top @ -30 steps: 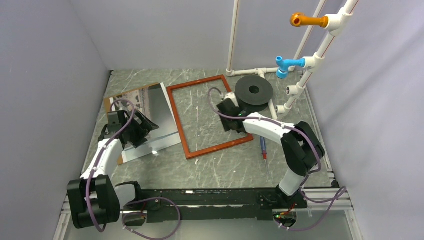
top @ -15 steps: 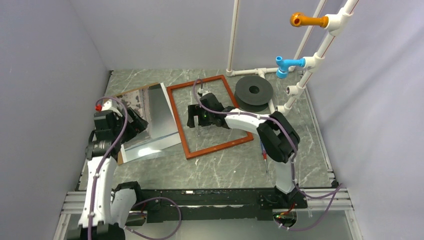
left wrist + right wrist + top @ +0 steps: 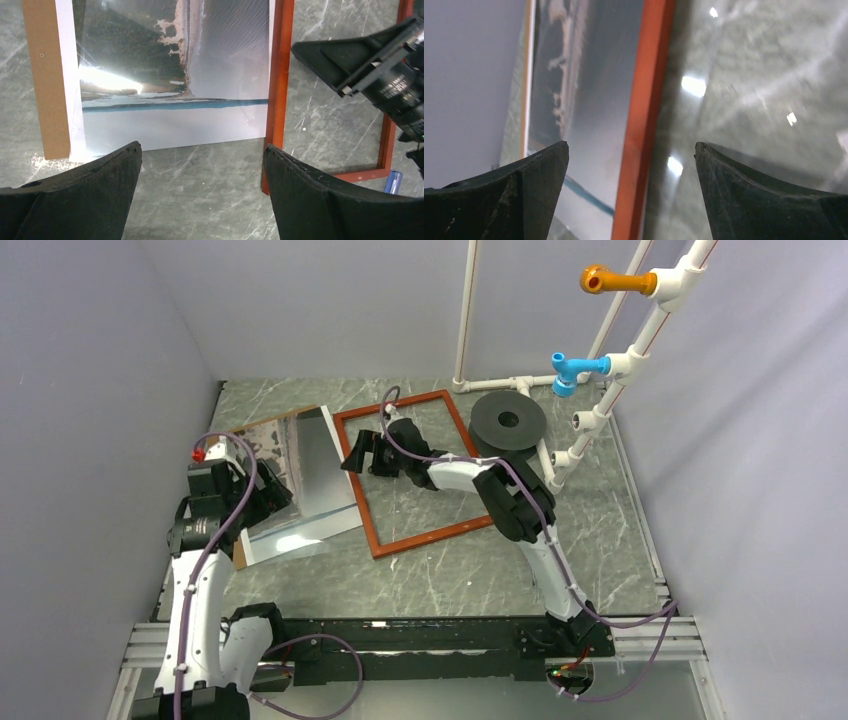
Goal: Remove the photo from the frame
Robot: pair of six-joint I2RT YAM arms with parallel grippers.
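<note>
The photo [image 3: 322, 475] lay flat on the far left part of the grey marbled surface [image 3: 440, 580], outside the frame [image 3: 440, 535]. It rested on a plain brown backing panel [image 3: 46, 85], a strip of which showed along its left side. Its glossy face carried a dark, blotchy picture with pale margins and caught a bright glare. The reddish-brown frame lay flat just to the right of it, and the marbled surface showed through its opening. The frame's left rail ran right along the photo's right edge, though whether the two overlapped could not be told. The left arm [image 3: 200, 580] reached out over the near left part of the photo. In the left wrist view its jaws stood wide apart above the photo's near edge, with nothing between them and no contact with the sheet. The right arm [image 3: 510, 500] stretched across the frame toward its left rail. Its jaws also stood wide, and in the right wrist view the rail ran up between them, with the photo on one side and the surface on the other, while neither jaw touched it. A black disc [image 3: 508, 422] lay beside the frame's far right corner. It sat at the foot of a white pipe rack [image 3: 600, 390], which carried a blue peg [image 3: 570, 370] and an orange peg [image 3: 610, 280].
</note>
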